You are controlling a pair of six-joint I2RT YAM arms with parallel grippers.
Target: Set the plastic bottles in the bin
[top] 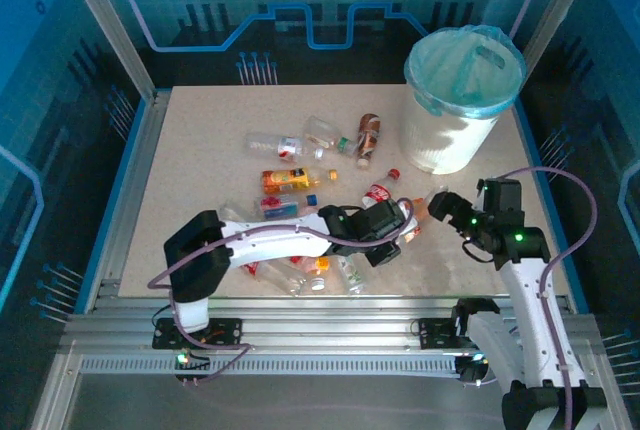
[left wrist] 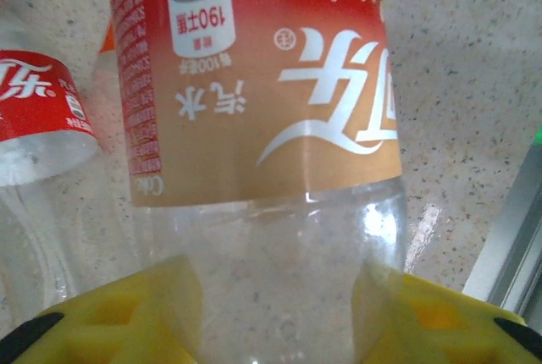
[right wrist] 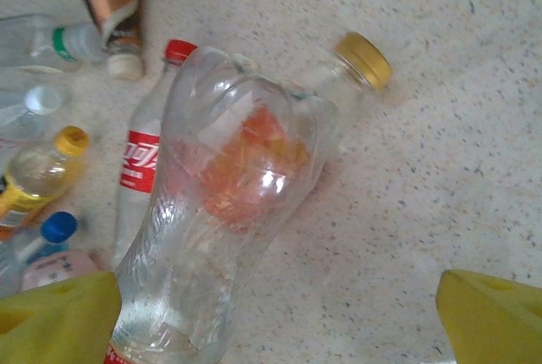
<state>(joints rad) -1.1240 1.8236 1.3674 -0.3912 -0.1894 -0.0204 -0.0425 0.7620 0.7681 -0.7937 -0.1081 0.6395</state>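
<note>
One bin (top: 450, 145) stands upright on the tabletop (top: 200, 140), well beyond both pairs of jaws and nearer to the right pair. Its bag-lined mouth faces up, ready to receive bottles.

The left gripper (left wrist: 278, 322) has narrow jaws. They press on both sides of the clear body of one red-and-tan-labelled bottle (left wrist: 254, 85), just below its label. I judge this grip is meant for handing the bottle to the right gripper. The bottle has left the tabletop.

The right gripper (right wrist: 275, 317) has wide jaws that hold nothing. One gold-capped clear bottle (right wrist: 237, 186) lies on its side just ahead of them, nearer to the left jaw. It may be the same bottle that the left jaws hold; I cannot tell.

In the overhead view I count about eleven plastic bottles (top: 290, 180) lying on the tabletop, none in the bin as far as I can see. Most lie to the left of both pairs of jaws. Some are partly hidden under the left arm, so this count is not sure.
</note>
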